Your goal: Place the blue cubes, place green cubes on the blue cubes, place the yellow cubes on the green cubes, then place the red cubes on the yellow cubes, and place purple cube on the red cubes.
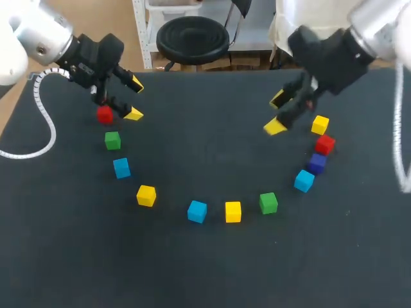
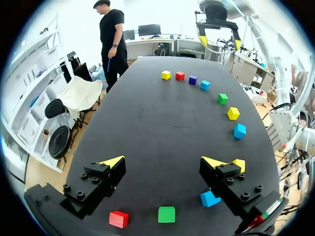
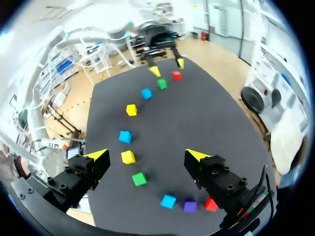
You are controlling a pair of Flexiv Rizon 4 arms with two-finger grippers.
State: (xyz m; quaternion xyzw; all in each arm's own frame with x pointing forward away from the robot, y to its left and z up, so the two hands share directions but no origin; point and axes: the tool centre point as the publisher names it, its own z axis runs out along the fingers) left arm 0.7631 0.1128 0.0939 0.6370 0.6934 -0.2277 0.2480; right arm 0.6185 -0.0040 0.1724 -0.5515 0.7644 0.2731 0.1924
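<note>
Arced across matte black table [image 1: 205, 269]: smooth, sharp-edged blocks. Three blue cubes [image 1: 197, 211], two green [image 1: 112, 140], three yellow [image 1: 233, 211], two red [image 1: 325, 144], one purple [image 1: 316, 163]. Left gripper [image 1: 135, 99] and right gripper [image 1: 277, 112] spread wide, empty, above the arc's ends.

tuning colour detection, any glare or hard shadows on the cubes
Head view: the matte black table shows no glare, cubes cast only faint shadows, and the small dark purple cube contrasts least with it. Left wrist view: the small red cube and small green cube near the left pincer are evenly lit. Right wrist view: no hotspots on cubes.
</note>
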